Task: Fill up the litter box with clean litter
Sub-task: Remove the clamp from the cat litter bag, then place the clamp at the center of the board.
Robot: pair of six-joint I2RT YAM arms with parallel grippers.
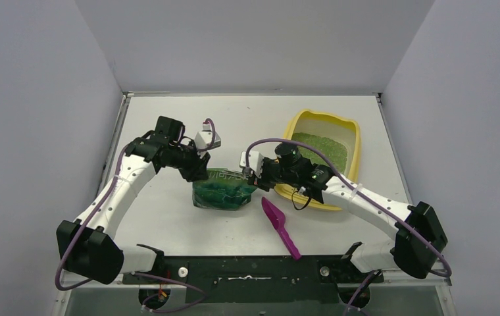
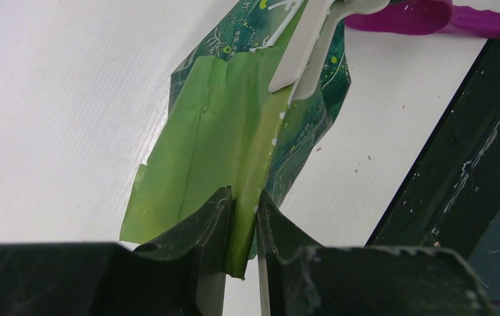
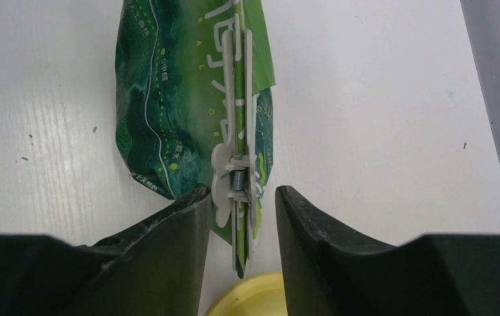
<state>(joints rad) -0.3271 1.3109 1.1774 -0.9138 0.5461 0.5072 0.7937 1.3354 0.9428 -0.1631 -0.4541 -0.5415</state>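
The litter box [image 1: 357, 141] lies far right on the bench [image 1: 162, 217], long axis near to far, litter [image 1: 320, 150] inside. The right arm [image 1: 366, 201] crosses its near end. The left end effector [image 2: 246, 197] pinches the bag's [image 1: 224, 192] edge. The right end effector [image 3: 242, 197] is apart, straddling the clip [image 3: 237, 178]. A scoop [image 1: 281, 227] lies nearer.

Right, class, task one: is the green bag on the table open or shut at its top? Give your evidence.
Shut. A white clip clamps flat the folded top of the bag, seen in both wrist views.

Glossy green bag [image 1: 224, 192], white clip [image 3: 237, 178] on its top; magenta scoop [image 1: 281, 227] nearby
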